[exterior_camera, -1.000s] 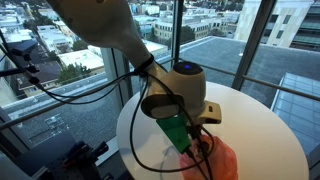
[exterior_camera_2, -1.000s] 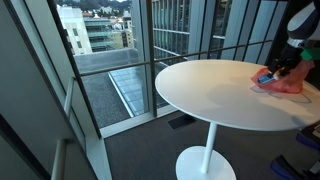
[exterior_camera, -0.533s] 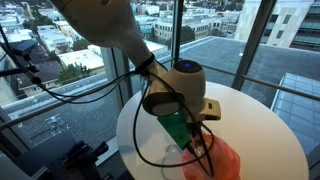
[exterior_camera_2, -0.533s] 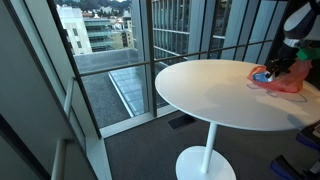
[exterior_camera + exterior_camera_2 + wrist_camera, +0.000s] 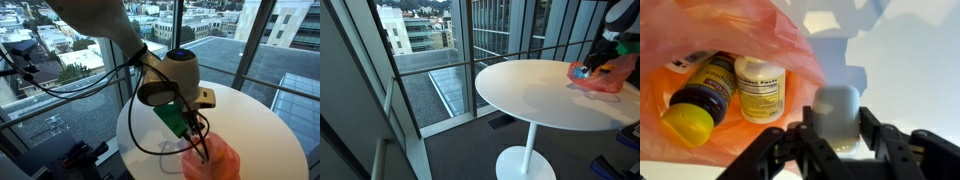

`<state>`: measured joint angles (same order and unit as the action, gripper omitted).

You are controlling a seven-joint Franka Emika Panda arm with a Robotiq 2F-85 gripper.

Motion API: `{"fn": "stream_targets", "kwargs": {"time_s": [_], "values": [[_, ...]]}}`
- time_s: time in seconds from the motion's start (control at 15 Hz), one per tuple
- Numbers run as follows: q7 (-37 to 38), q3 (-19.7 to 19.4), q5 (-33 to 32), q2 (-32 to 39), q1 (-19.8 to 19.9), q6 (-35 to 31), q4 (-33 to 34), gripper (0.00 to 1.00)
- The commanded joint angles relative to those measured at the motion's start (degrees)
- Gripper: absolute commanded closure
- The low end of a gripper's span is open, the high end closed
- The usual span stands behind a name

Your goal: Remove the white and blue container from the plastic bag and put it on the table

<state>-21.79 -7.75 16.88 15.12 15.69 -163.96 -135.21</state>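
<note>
Bag (image 5: 212,160) cut by btm edge; bottle (image 5: 760,92) label blurred, unreadable; container (image 5: 837,108) base hidden behind fingers (image 5: 878,132).

Table (image 5: 535,100): round, white top on a single white pedestal (image 5: 529,145). Lying on it: one orange plastic bag (image 5: 604,80), set toward one side of the top.

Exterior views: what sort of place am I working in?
Likely an upper-floor office or lounge: floor-to-ceiling glass windows overlooking city rooftops, and a round white pedestal table by the glass.

Dark bottle w/ yellow cap (image 5: 695,100) beside white labelled bottle (image 5: 760,88).
</note>
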Motion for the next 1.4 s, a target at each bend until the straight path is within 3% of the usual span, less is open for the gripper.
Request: {"fn": "stream_targets", "kwargs": {"time_s": [0.0,0.47,1.0,1.33], "values": [[-0.8,0.9,-0.2,-5.4,-0.4,3.7,-3.3,0.76],[6.0,-0.3,-9.3,-13.3,-2.9,12.8,-6.1,0.76],[20.1,-1.8,-28.6,-19.7,-3.3,22.5,-6.6,0.76],[16.9,-2.3,-27.7,-22.2,-3.7,26.0,-8.4,0.76]]}}
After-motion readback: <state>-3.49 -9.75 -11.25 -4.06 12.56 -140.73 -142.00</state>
